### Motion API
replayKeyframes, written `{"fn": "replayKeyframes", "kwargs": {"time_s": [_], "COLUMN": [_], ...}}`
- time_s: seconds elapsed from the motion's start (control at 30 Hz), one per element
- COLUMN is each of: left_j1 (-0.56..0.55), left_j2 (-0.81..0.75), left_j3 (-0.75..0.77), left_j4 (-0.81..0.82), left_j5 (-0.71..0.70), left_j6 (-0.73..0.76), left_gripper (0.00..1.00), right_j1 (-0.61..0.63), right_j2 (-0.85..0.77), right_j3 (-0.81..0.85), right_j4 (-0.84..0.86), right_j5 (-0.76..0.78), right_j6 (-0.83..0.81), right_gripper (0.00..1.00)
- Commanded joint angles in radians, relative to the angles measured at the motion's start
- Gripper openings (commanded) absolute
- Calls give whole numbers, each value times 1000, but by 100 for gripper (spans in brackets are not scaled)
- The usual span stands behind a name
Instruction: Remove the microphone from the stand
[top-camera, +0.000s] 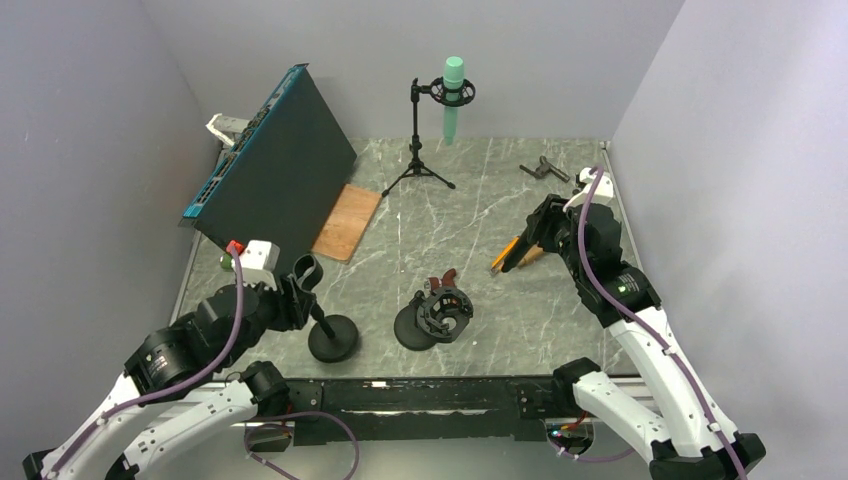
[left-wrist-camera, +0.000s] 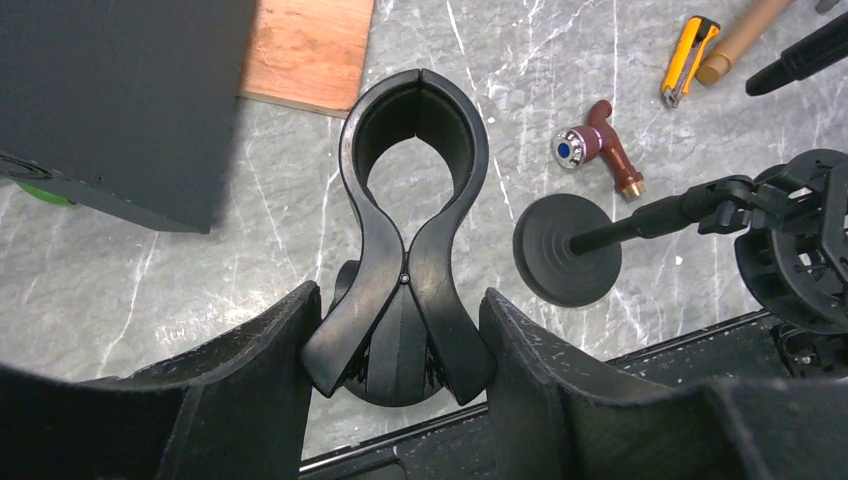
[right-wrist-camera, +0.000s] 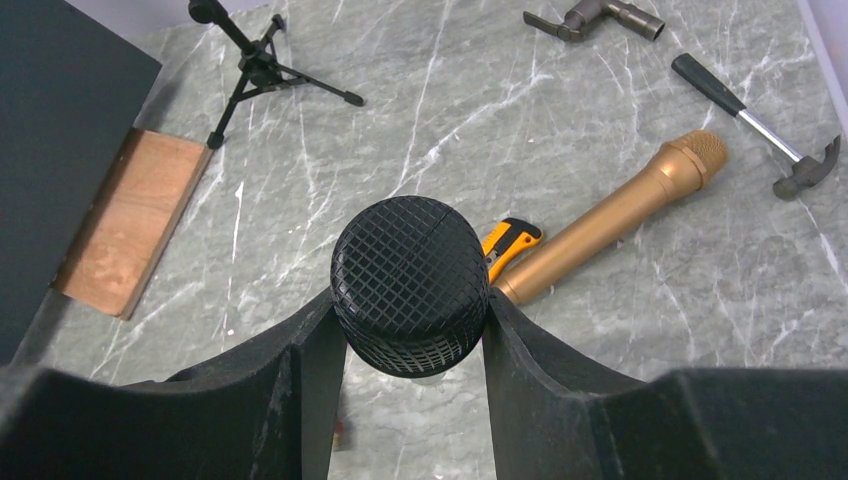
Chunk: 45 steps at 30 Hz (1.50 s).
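The black microphone is off the stand, and my right gripper is shut on its mesh head. Its dark handle slants down toward the table at the right. The stand's black spring clip is empty, its ring closed. My left gripper is partly open around the clip's two handles, a finger on each side. In the top view the stand sits at the near left on a round base, with my left gripper at its clip. My right gripper hangs over the table's right half.
A gold microphone and a yellow cutter lie under my right gripper. A second stand with a shock mount and a maroon tap sit mid-table. A tripod with a green microphone, a dark panel, a wood board and a hammer are around.
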Motion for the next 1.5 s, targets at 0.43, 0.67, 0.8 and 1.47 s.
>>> {"fn": "replayKeyframes", "kwargs": {"time_s": [0.43,0.67,0.8,1.47], "left_j1": [-4,-4,-4,-4], "left_j2": [-44,-70,-70,-67], "left_j3": [-77,-67,-68,-66], "left_j4": [224,228,250,239], "left_j5": [-11,19,40,68], "left_j6": [132,132,134,118], "left_gripper": [54,53,53,51], "right_j1": [-447,-568,-641,-714], "right_j2": [247,212,294,299], "right_j3": [-31,-246,-339,-369], "right_j4": [-118,58,172,230], "right_j5": [-370,-364,-363,-371], "right_j6": [199,323,388,350], "right_gripper": [0,0,2,100]}}
